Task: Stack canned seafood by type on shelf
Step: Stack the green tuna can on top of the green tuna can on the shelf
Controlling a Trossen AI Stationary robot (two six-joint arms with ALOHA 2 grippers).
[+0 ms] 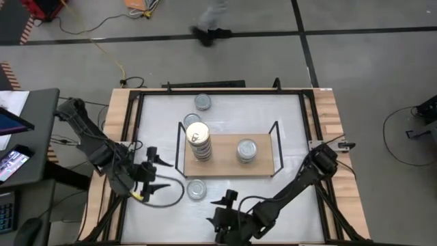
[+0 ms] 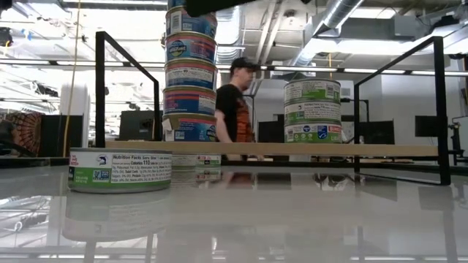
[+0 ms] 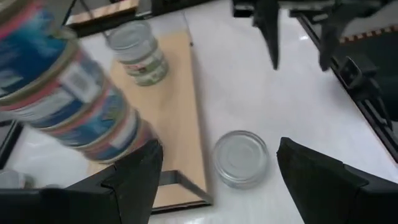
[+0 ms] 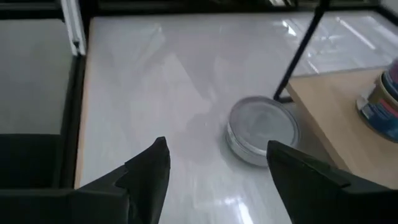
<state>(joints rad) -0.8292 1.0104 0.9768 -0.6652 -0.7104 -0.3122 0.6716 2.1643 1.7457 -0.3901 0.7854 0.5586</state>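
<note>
Two open grippers near a loose tin by the shelf.

The light wooden shelf [image 1: 229, 164] with thin black wire ends sat mid-table, holding a tall stack of blue-label tins [image 1: 199, 142] near its left end and a short stack of green-label tins [image 1: 246, 150] toward its right. A silver-lidded flat round tin [image 1: 196, 189] lay just off the shelf's front edge. The left gripper [image 1: 158, 173] and the right gripper [image 1: 225, 208] stood partly open, holding nothing, beside it.

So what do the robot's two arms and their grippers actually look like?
Both arms are dark, jointed and slender. The left gripper and right gripper each end in two black, wedge-shaped fingers. A black cable loops beside the left gripper, which has a small yellow mark.
</note>
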